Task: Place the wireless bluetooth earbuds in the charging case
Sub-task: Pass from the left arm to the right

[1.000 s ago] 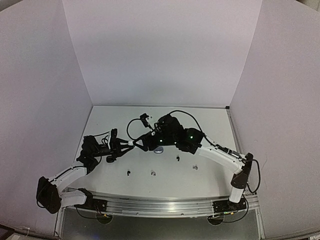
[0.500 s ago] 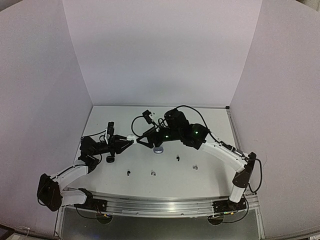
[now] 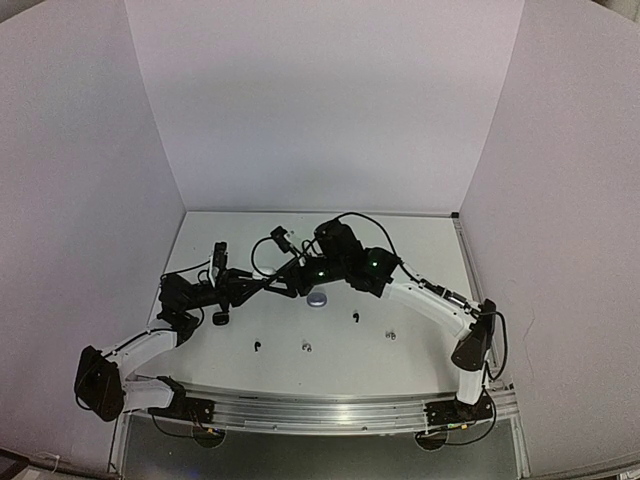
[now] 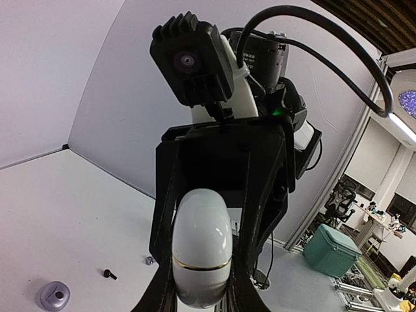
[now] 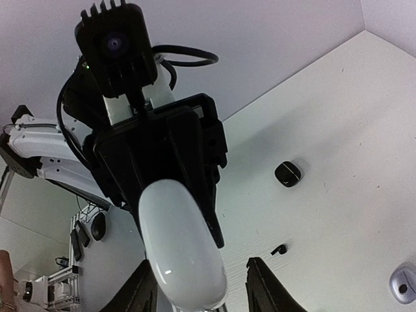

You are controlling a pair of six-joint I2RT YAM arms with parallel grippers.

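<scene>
My left gripper (image 4: 201, 289) is shut on a closed white charging case (image 4: 201, 250) with a gold seam and holds it up above the table. My right gripper (image 5: 201, 289) is open, its fingers either side of the same white case (image 5: 182, 250), the right finger clearly apart from it. In the top view the two grippers meet nose to nose, left (image 3: 252, 288) and right (image 3: 285, 283), and hide the case. A black earbud (image 3: 356, 318) lies on the table; it also shows in the right wrist view (image 5: 279, 249).
A grey case (image 3: 318, 299) lies just below the right gripper. A black case (image 3: 218, 320) lies by the left arm. Small buds lie along the front: one dark (image 3: 257, 346), two pale (image 3: 306, 347) (image 3: 390, 335). White walls enclose the table.
The right gripper has moved left and down toward the left gripper, closing the gap; its fingers now reach around the white case. The left gripper has held its place.
</scene>
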